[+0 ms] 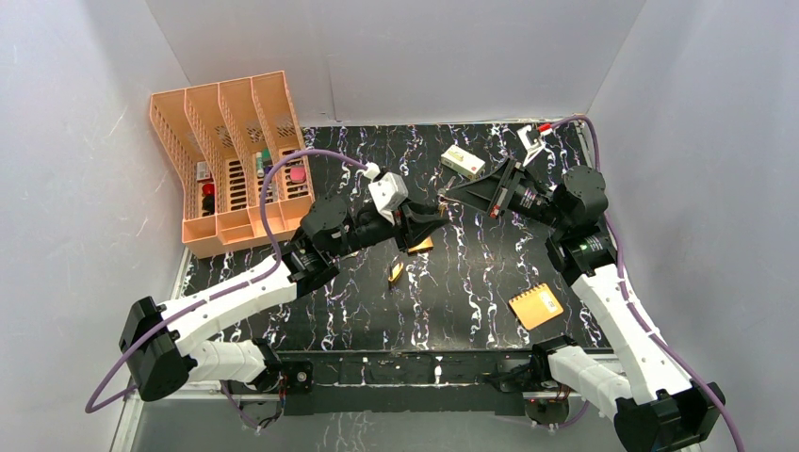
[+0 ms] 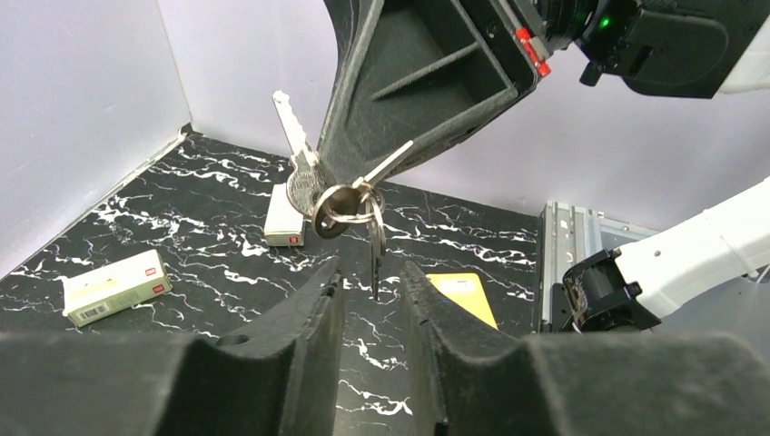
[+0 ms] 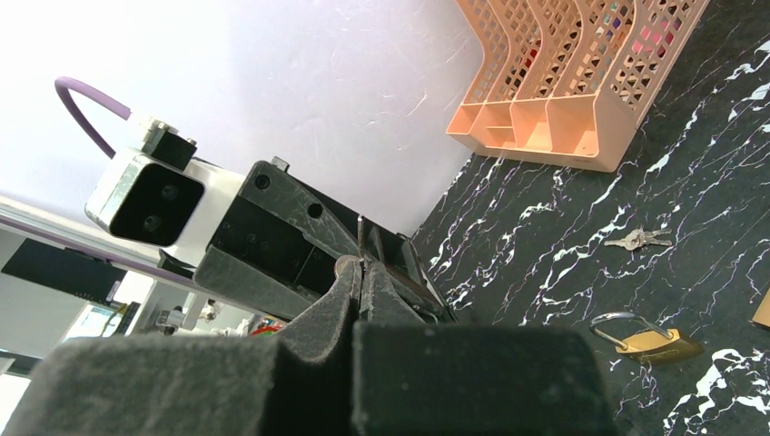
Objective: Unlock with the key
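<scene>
The key (image 2: 338, 202) is one of a small silver bunch on a ring, pinched in my right gripper (image 2: 343, 178), which reaches down from above in the left wrist view. One key points up, one sticks out to the right, and one hangs down to the tips of my left gripper (image 2: 372, 275). The left jaws stand a little apart and nothing touches them. In the right wrist view my right gripper (image 3: 363, 268) is shut, with a sliver of metal at the tips. A brass padlock (image 3: 646, 342) lies on the table; from above, a padlock (image 1: 396, 273) lies just below the two grippers.
A second key bunch (image 3: 640, 239) lies on the black marbled table (image 1: 471, 282). An orange file organizer (image 1: 231, 160) stands at the back left. There is a yellow notepad (image 1: 535, 306) at the front right, a white box (image 1: 463, 160) at the back, and a flat orange-tan piece (image 1: 421, 246) partly under the left gripper.
</scene>
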Available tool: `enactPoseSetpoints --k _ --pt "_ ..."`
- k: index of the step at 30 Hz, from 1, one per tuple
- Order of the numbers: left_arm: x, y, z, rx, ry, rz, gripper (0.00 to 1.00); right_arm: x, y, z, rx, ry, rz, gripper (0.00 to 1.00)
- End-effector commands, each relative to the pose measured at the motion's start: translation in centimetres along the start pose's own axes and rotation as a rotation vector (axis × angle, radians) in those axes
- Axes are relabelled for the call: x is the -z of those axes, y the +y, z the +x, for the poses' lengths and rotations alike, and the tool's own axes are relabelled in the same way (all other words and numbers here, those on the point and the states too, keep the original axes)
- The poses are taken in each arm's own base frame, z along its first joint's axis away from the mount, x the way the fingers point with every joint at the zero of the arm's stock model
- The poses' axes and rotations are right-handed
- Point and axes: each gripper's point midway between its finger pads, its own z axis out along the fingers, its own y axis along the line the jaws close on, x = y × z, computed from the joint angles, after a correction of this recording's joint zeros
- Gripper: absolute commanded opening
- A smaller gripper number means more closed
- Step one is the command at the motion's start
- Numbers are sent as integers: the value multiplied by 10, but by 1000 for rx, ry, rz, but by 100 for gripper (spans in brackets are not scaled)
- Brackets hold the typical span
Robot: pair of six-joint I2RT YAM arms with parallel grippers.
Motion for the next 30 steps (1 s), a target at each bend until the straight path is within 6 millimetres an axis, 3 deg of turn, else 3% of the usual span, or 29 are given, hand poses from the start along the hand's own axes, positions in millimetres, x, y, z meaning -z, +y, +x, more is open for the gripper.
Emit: enactPoseSetpoints --k 1,5,10,19,27,30 --pt "3 -4 -15 -21 -55 17 23 5 35 -11 83 -35 -91 0" --pt "1 -5 -16 -20 -60 26 15 5 35 -10 77 -34 -94 0" --pt "-1 -6 -22 -15 -79 32 20 5 37 -10 74 -34 -101 0" --pt "-3 -10 -29 -11 -98 57 20 6 36 -10 73 -35 -100 0" --pt "-3 -12 -30 -13 -103 71 0 6 35 -9 71 -34 -99 0" --pt "-3 -12 -32 -15 -110 71 0 7 35 -8 71 -34 -99 0"
